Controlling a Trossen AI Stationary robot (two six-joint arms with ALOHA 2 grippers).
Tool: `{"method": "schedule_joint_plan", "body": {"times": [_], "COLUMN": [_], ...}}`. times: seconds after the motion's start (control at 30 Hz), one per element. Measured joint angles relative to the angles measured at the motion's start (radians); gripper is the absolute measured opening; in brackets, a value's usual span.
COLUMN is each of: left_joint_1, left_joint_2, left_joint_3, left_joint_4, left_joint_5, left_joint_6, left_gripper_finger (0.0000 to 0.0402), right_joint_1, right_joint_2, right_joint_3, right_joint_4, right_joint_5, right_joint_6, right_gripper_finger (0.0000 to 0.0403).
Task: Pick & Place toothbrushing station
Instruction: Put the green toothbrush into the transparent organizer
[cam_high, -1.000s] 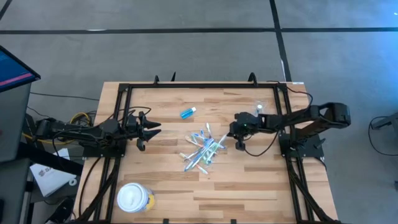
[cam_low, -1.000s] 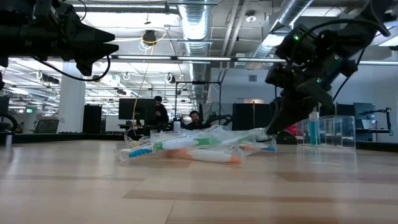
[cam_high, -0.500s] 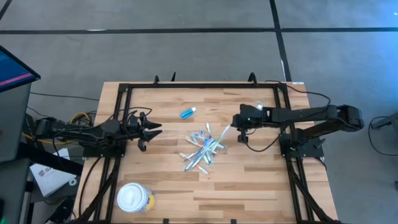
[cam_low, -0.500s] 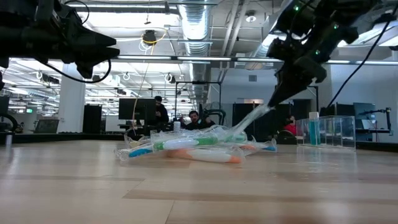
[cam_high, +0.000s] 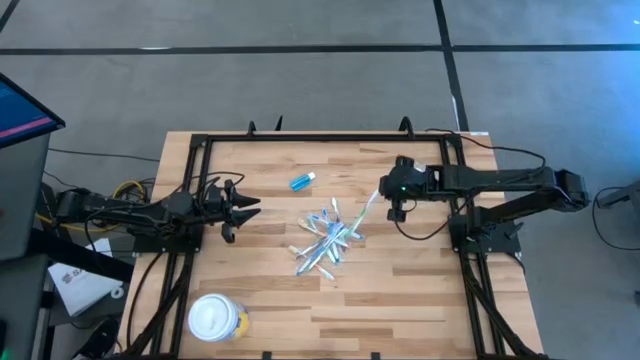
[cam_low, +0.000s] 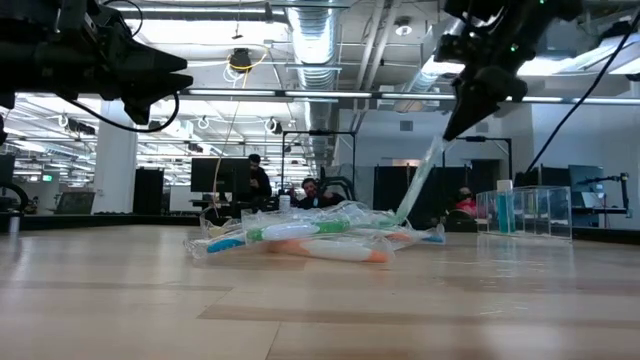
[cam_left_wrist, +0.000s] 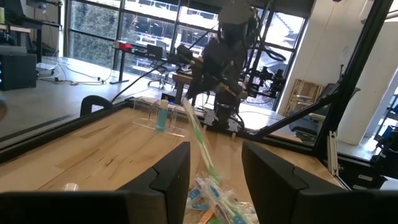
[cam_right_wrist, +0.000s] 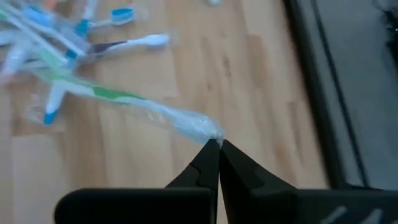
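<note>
Table: pale wood inside a black frame.
Yellow tub: white-lidded, at the near left corner.
Right gripper: raised over the table's right half, clenched on the wrapper end of a green-and-white toothbrush that slants down to the pile.
Left gripper: fingers apart, empty, hovering at the left side.
Toothbrush pile: wrapped, mid-table.
Clear box: far right.
Blue tube: white-capped, beyond the pile.
</note>
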Motion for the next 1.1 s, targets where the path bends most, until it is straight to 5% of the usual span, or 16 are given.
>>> {"method": "schedule_joint_plan", "body": {"times": [1.1], "left_joint_1": [0.000], "left_joint_2": [0.000], "left_joint_3": [0.000], "left_joint_4": [0.000], "left_joint_5": [0.000], "left_joint_6": [0.000], "left_gripper_finger": [0.0140], "right_joint_1": [-0.082], "right_joint_2": [0.001], "right_joint_3": [0.290], "right_joint_4": [-0.550], "right_joint_5": [0.449], "right_joint_6": [0.166], "right_gripper_finger": [0.0000]}}
